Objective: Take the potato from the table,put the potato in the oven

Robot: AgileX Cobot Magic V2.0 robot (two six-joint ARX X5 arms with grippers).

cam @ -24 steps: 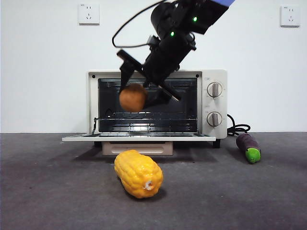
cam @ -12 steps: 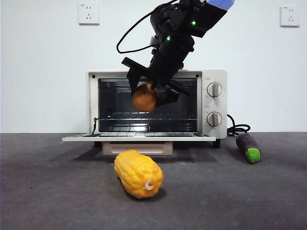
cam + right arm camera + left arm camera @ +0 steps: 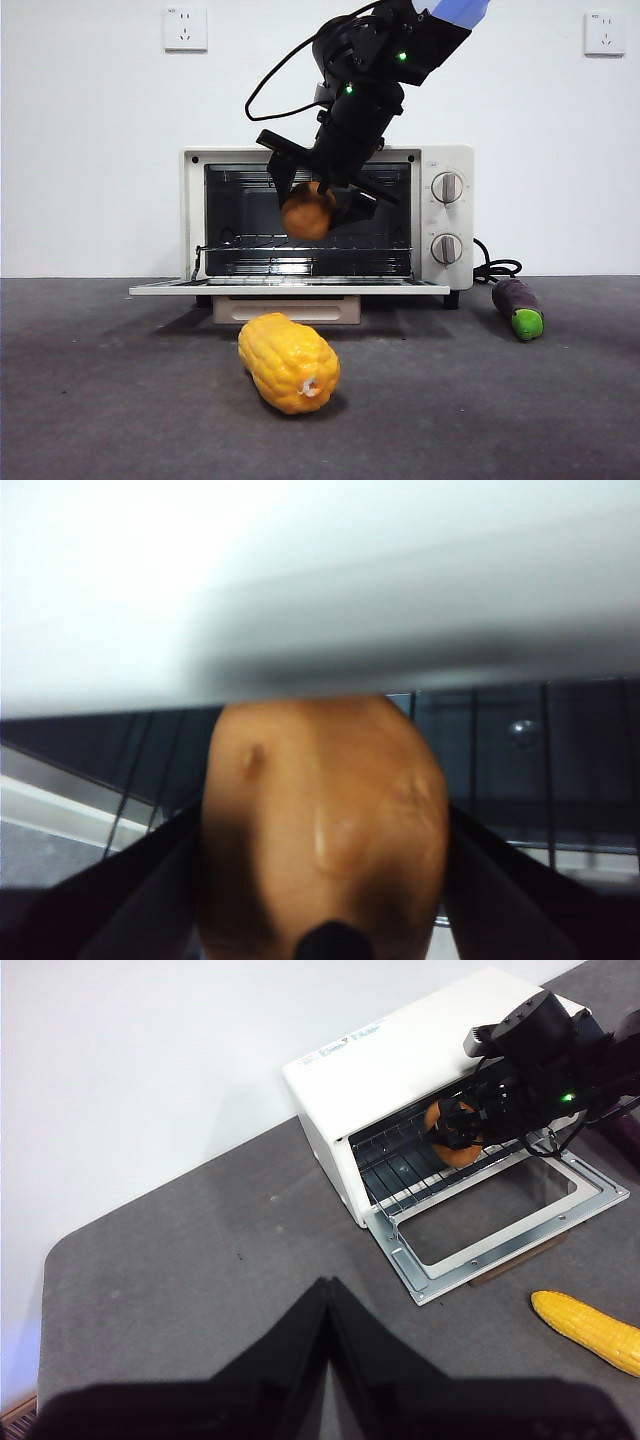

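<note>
The dark grey matte desk [image 3: 120, 400] carries the cream-white toaster oven [image 3: 330, 222], door dropped open. The right hand [image 3: 318, 205] grips the smooth orange-brown potato [image 3: 306, 214] at the oven's mouth, above the wire rack [image 3: 300, 243]; the cavity lies straight ahead. The left hand [image 3: 325, 1380], pressed closed, waits well apart.
</note>
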